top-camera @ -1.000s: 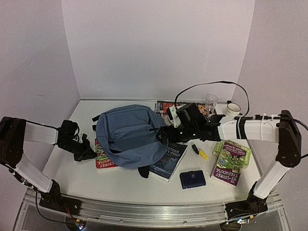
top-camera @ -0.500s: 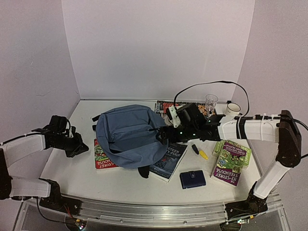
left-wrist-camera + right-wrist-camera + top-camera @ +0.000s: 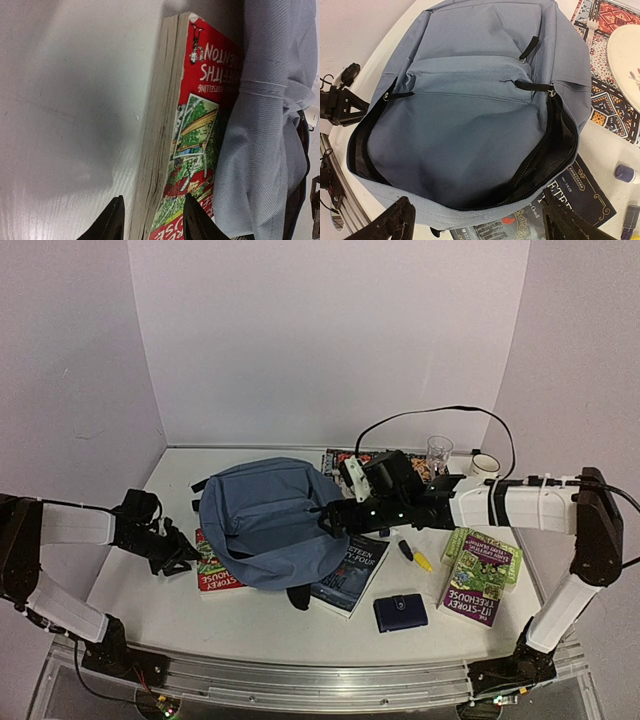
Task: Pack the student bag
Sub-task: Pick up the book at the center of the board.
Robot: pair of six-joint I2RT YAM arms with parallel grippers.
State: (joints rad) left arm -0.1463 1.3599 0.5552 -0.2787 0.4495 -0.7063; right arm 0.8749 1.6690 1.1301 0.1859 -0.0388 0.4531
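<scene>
Count, left to right: one left gripper (image 3: 152, 222), one red book (image 3: 200, 140), one backpack (image 3: 262, 518), one right gripper (image 3: 475, 215), one dark book (image 3: 350, 575), one wallet (image 3: 400, 612), two markers (image 3: 412, 555), one glass (image 3: 438, 452), two more books (image 3: 470, 592) stacked at the right, and one mug (image 3: 485, 465). That makes four books in all.

My left gripper sits low at the red book's outer edge. Its fingers (image 3: 112, 222) are spread, with the book's page edge in the gap; I cannot tell whether either finger touches it. The backpack lies flat at the middle of the table (image 3: 150, 600) with its main zip open. It covers part of the red book on its left and part of the dark book on its right. My right gripper hangs over the backpack's open mouth, fingers spread wide, holding nothing.

Changes from half a second ago: my left arm is lower and its gripper is closer to the red book. My right gripper is slightly further left. The backpack, books and small items are unmoved.
</scene>
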